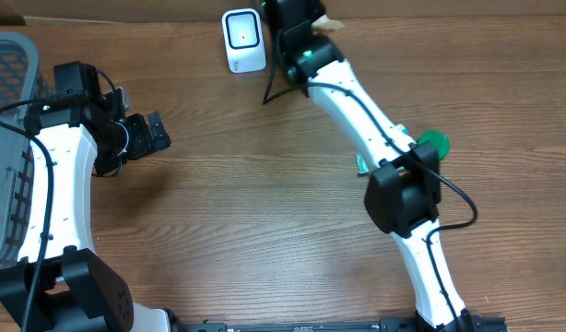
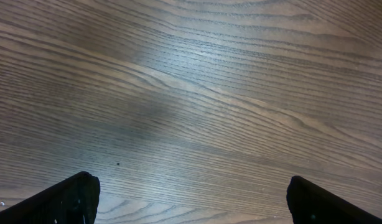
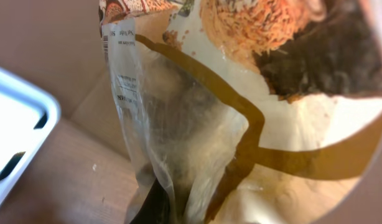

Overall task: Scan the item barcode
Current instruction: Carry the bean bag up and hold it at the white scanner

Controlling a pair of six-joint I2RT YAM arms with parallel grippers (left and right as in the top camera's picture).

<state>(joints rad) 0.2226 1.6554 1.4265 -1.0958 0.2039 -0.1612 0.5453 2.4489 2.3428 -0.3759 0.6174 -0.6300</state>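
Note:
The item, a food packet [image 3: 241, 124] with a clear plastic window and a noodle picture, fills the right wrist view. My right gripper [image 3: 197, 211] is shut on its lower end; one dark finger [image 3: 157, 202] shows behind the plastic. In the overhead view the right gripper [image 1: 297, 23] is at the table's far edge, just right of the white barcode scanner [image 1: 243, 41]. The scanner's white body [image 3: 13, 134] sits left of the packet in the right wrist view. A barcode is visible at the packet's upper left edge. My left gripper [image 1: 152, 132] hangs open over bare wood [image 2: 191, 199], holding nothing.
A grey mesh basket [image 1: 6, 138] stands at the left edge of the wooden table [image 1: 255, 194]. A small green object [image 1: 435, 143] lies partly under the right arm's forearm.

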